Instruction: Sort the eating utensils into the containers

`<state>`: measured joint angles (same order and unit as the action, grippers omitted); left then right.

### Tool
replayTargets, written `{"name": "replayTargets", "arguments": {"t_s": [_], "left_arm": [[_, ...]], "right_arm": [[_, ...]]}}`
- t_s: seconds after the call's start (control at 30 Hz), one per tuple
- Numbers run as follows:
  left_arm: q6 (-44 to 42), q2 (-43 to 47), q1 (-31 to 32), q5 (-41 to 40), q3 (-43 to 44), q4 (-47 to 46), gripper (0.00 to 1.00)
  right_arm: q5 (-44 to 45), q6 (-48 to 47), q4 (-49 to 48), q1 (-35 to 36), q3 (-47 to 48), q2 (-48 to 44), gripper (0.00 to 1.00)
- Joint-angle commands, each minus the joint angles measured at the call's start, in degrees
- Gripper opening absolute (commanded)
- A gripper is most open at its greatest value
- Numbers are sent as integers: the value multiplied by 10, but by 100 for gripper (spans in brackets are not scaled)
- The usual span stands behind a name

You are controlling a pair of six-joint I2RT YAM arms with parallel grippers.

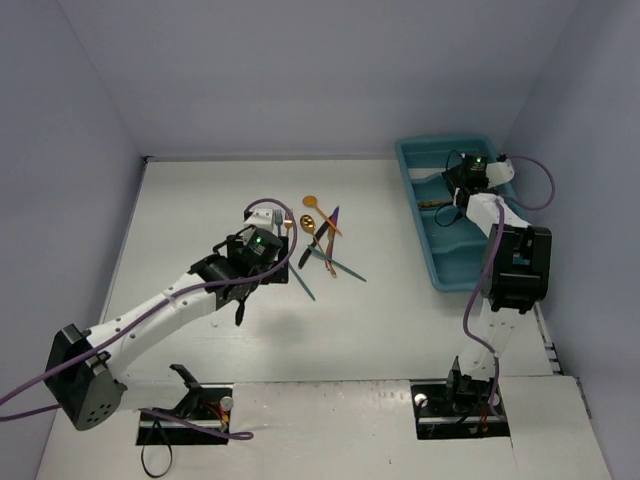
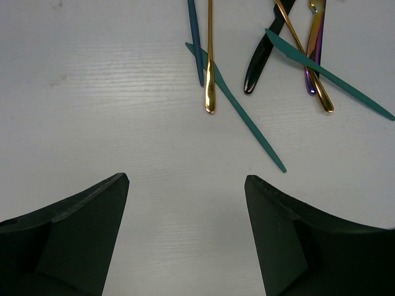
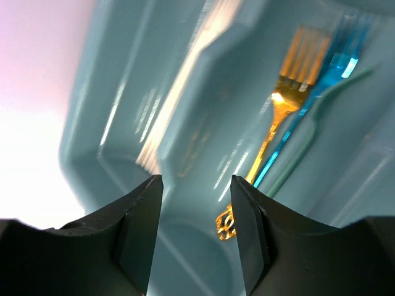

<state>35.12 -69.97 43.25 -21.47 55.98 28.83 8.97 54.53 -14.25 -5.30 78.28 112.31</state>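
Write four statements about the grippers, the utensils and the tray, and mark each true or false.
1. The right gripper hangs over the tray. True.
2. All the utensils are in the tray. False: several, among them a black one and a teal knife, lie on the table.
3. A gold fork lies in the tray beside a blue fork. True.
4. The left gripper grips one of the utensils. False: its jaws stand open and empty above the table.
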Motion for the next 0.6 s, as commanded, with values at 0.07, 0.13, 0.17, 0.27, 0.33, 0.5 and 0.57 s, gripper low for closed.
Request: {"name": "replayTargets", "arguments": {"t_s": [0.07, 0.13, 0.17, 0.27, 0.33, 0.5, 0.57], "left_arm": [[-15, -87, -70, 88, 79, -62, 73], [-22, -122, -93, 106, 99, -75, 73], [-25, -141, -103, 115, 110, -81, 73], [-31, -201, -129, 135, 153, -84, 71], [-32, -240, -147, 144, 184, -84, 69], [-43, -312, -175, 158, 239, -93, 63], [-49, -348, -182, 158, 263, -85, 61]], "right_arm": [[-112, -104, -22, 0, -22, -183, 46], [-133, -115, -15, 5, -56, -238, 46], [-137, -118, -13, 10, -79, -269, 46], [-147, -123, -9, 22, -147, -352, 47], [-152, -117, -8, 29, -190, -403, 48], [-159, -98, -6, 70, -250, -483, 48], [-159, -99, -1, 88, -264, -508, 48]]}}
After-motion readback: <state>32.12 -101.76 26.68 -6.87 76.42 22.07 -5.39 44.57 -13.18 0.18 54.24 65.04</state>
